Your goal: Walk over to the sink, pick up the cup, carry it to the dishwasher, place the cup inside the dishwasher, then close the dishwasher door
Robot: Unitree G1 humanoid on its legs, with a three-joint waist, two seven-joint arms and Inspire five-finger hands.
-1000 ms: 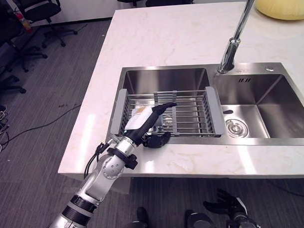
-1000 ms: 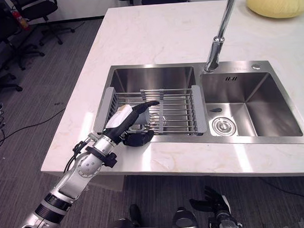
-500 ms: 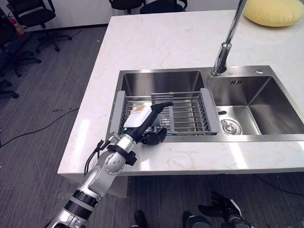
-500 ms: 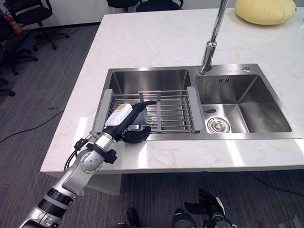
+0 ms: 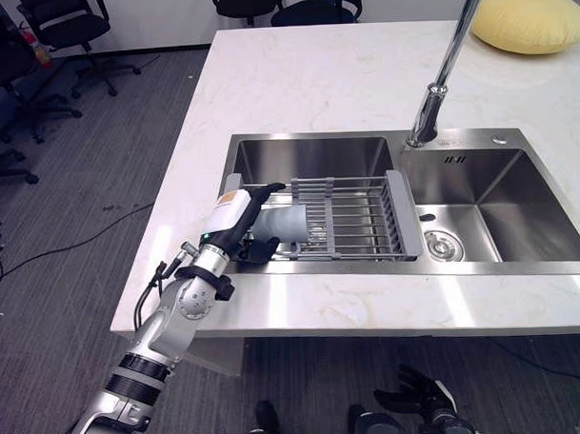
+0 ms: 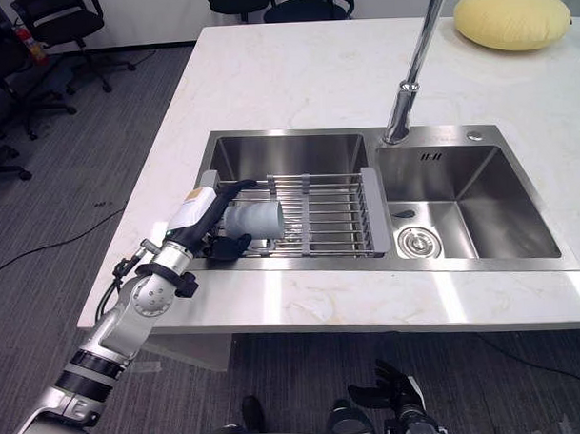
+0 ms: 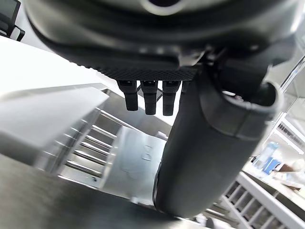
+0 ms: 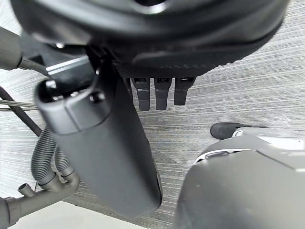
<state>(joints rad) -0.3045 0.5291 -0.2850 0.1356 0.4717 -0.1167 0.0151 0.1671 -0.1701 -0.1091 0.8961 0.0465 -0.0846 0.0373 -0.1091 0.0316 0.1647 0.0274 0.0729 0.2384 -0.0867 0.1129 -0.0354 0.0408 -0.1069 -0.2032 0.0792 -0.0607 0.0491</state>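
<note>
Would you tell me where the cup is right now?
The grey cup lies on its side at the left end of the drying rack over the sink's left basin, with the left robot hand open beside it.

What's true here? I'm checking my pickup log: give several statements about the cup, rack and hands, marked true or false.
1. The cup lies on its side at the rack's left end. True.
2. The rack lies on the counter. False: it spans the left basin.
3. The right hand rests on the counter. False: it hangs low, below its edge.
4. The left hand is beside the cup. True.
5. A yellow cushion lies on the counter. True.
</note>
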